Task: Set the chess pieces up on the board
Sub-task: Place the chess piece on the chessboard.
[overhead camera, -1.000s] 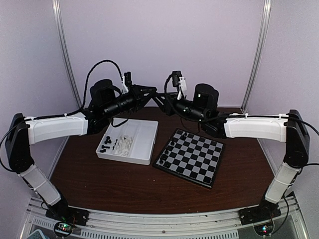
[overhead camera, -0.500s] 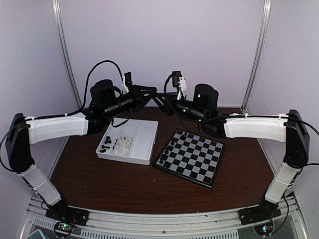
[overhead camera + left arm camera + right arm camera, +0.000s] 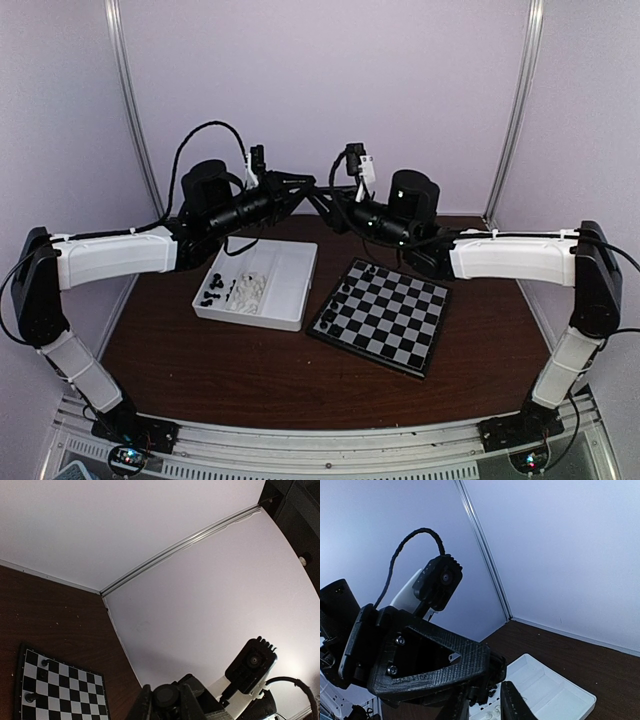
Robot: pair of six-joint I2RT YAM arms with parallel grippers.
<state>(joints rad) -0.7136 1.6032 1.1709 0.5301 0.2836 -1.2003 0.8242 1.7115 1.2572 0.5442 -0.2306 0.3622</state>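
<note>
The board [image 3: 385, 318] lies flat on the dark wooden table [image 3: 220, 370], right of centre and turned at an angle. The white divided tray [image 3: 292, 262] sits just beside its left corner. Above the table's far edge, the left gripper [image 3: 312, 187] and right gripper [image 3: 320, 196] meet tip to tip in the air. I cannot tell whether either is open or clamped on anything. A few black chess pieces [image 3: 346, 290] stand along the board's far-left squares, and others, black and white, lie in the tray.
</note>
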